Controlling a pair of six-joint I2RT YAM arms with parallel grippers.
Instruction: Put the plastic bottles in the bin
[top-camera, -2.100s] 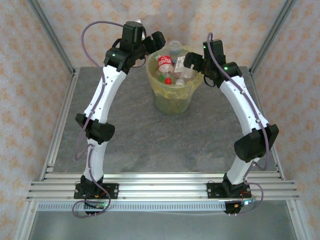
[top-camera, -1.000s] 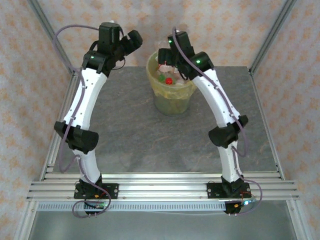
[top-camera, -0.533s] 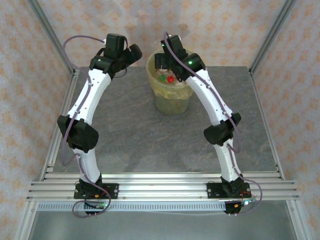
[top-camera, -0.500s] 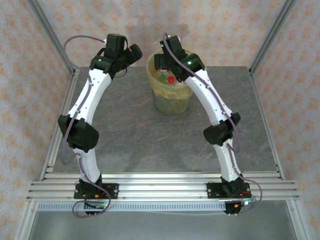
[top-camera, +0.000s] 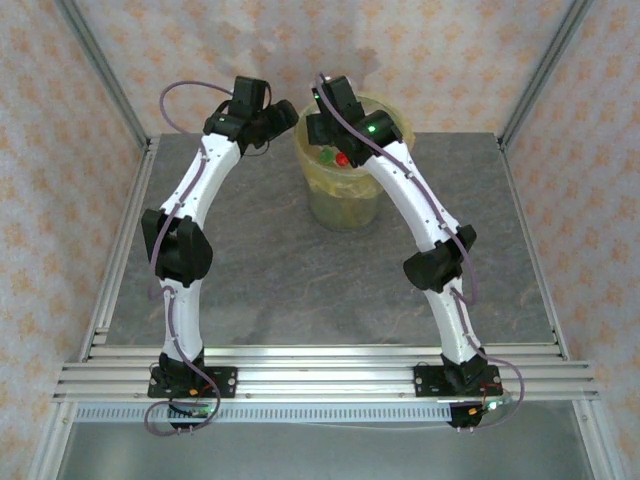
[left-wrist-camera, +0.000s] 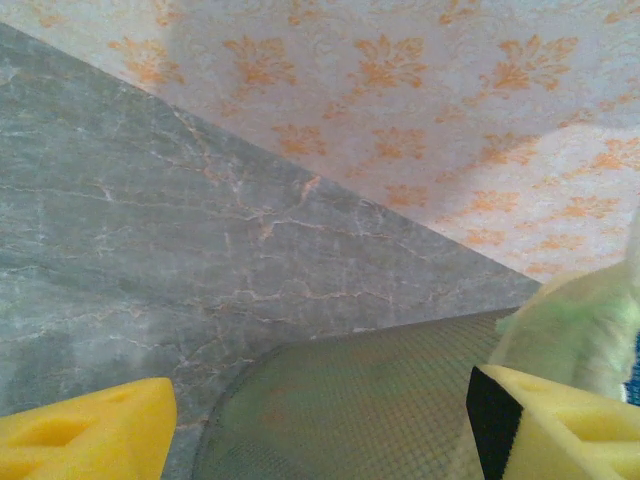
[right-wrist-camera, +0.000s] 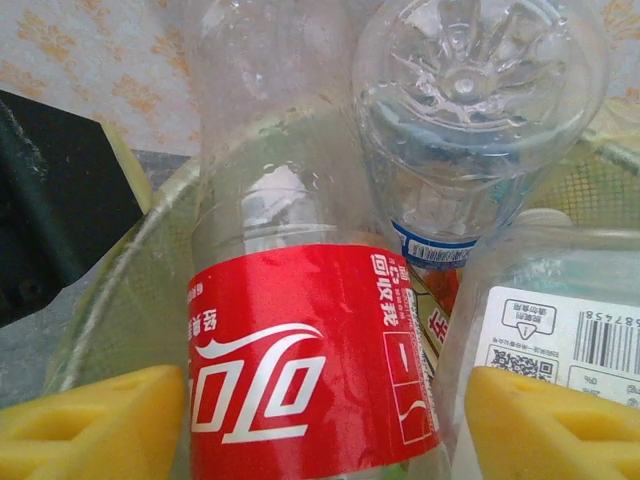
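Swinging inward since a second ago, the left gripper (left-wrist-camera: 320, 425), pads apart and empty, nears 9 o'clock of the bin (top-camera: 345, 205) at the table's (top-camera: 250, 260) 12 o'clock, while the right gripper (right-wrist-camera: 325, 420) straddles a red-labelled bottle (right-wrist-camera: 300, 340) among the plastic bottles (right-wrist-camera: 470, 130) inside, grip unclear, arm hiding the rest.

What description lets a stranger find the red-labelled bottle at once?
Start at the pale yellow-green bin toward the table's far side. Among the clear bottles inside, the wanted bottle has a red label with white script; its neighbours' labels are white or blue-edged.
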